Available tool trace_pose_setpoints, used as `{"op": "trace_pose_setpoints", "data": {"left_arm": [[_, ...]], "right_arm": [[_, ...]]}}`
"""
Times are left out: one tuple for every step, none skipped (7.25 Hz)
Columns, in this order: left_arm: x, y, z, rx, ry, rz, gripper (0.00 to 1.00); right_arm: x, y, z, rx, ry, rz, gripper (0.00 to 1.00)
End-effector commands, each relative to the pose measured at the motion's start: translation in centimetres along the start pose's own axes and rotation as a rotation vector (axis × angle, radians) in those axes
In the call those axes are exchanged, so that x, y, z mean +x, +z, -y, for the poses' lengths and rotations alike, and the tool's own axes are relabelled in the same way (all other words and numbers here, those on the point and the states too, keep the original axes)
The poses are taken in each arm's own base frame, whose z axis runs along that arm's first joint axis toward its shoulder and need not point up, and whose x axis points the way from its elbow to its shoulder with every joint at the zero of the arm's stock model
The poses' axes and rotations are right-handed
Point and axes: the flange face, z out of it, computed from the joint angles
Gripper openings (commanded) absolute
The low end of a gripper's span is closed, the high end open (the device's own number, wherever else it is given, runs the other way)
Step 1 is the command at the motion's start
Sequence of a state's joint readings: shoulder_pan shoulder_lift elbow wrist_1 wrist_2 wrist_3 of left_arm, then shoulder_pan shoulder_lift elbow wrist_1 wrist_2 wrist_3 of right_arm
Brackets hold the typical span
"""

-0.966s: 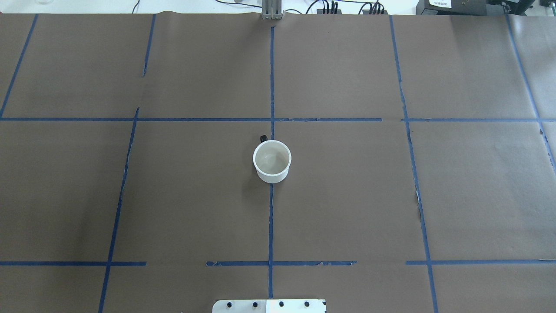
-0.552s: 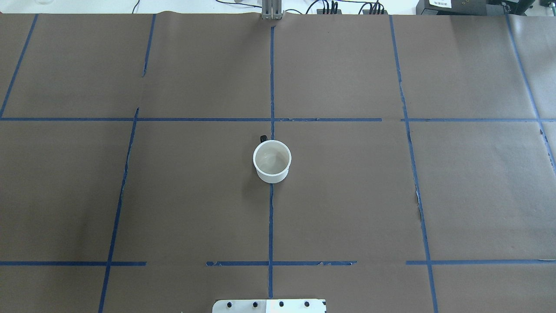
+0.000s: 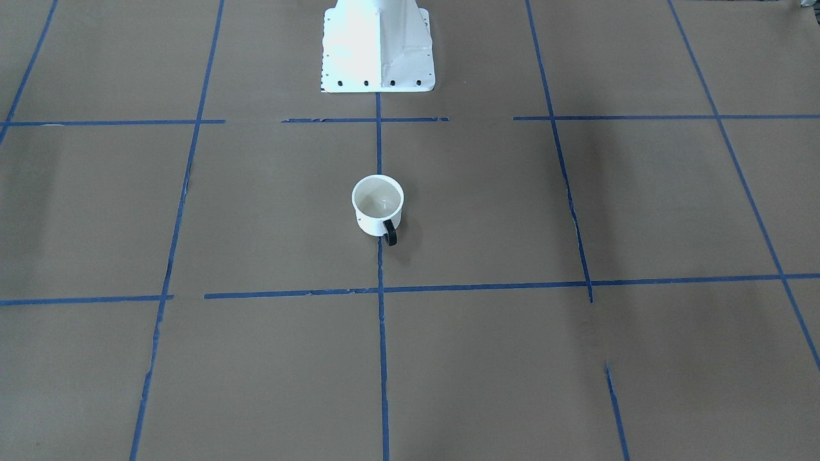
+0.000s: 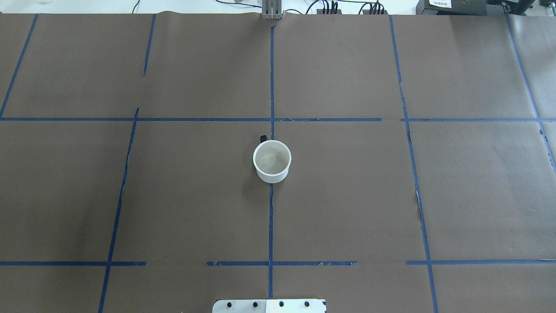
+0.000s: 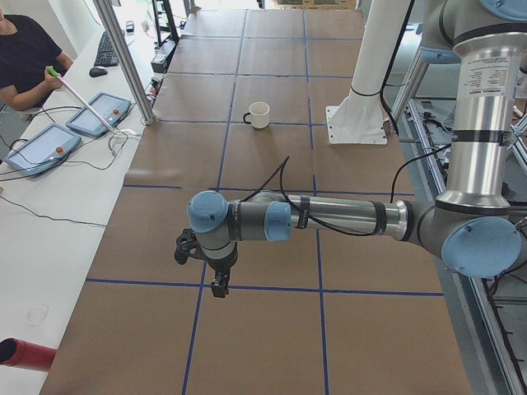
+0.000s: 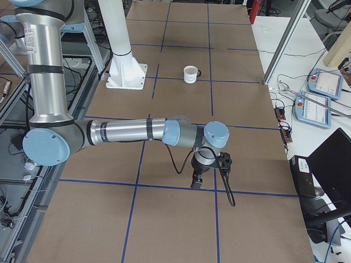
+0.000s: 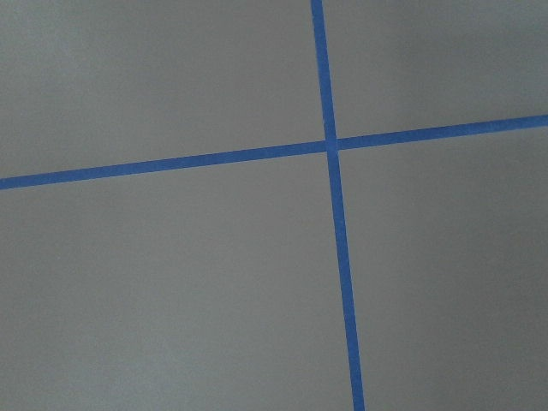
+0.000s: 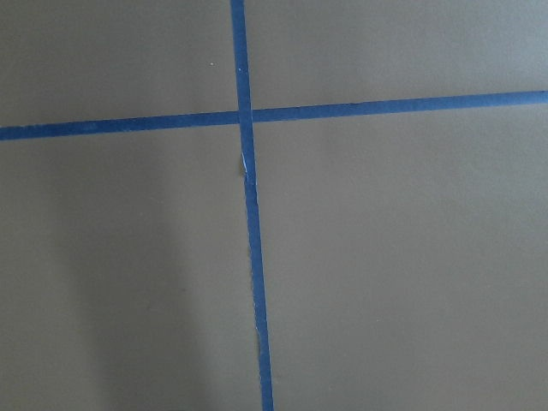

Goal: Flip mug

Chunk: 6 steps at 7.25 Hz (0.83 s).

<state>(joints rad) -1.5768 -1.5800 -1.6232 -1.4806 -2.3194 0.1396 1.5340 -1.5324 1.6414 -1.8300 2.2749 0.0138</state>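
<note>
The white mug (image 4: pixel 272 161) stands upright, mouth up, at the table's middle on the centre tape line. Its black handle (image 3: pixel 390 233) points away from the robot's base. It also shows in the front-facing view (image 3: pixel 377 206), the left view (image 5: pixel 259 114) and the right view (image 6: pixel 190 74), where the smiley face shows. My left gripper (image 5: pixel 219 286) hangs far from the mug over the table's left end. My right gripper (image 6: pixel 196 183) hangs over the right end. Both show only in the side views, so I cannot tell whether they are open or shut.
Brown paper with blue tape grid lines (image 4: pixel 272 78) covers the table. The robot's white base (image 3: pixel 378 48) stands at the near middle edge. Operator pendants (image 5: pixel 41 148) and cables lie on the white bench beyond the far edge, where a person (image 5: pixel 25 58) sits.
</note>
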Motion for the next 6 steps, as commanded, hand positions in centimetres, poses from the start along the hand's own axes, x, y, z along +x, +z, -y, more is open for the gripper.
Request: {"op": "trace_pose_setpoints", "data": {"left_arm": [[-0.07,-0.27,0.04,0.006,-0.001,0.001,1.0],[-0.14,-0.43,0.08,0.009,-0.002,0.001,1.0],[-0.1,-0.49,0.16,0.01,-0.001,0.001,1.0],[-0.07,-0.54,0.24,0.011,0.0,0.003,1.0],[-0.03,-0.6,0.38,0.012,0.001,0.003,1.0],[0.01,-0.66,0.39,0.014,0.002,0.003,1.0]], "right_arm": [[0.0,0.0,0.0,0.0,0.0,0.0,1.0],[0.0,0.0,0.0,0.0,0.0,0.0,1.0],[0.0,0.0,0.0,0.0,0.0,0.0,1.0],[-0.06,-0.06,0.06,0.001,-0.002,0.0,1.0],[0.0,0.0,0.0,0.0,0.0,0.0,1.0],[0.0,0.0,0.0,0.0,0.0,0.0,1.0]]}}
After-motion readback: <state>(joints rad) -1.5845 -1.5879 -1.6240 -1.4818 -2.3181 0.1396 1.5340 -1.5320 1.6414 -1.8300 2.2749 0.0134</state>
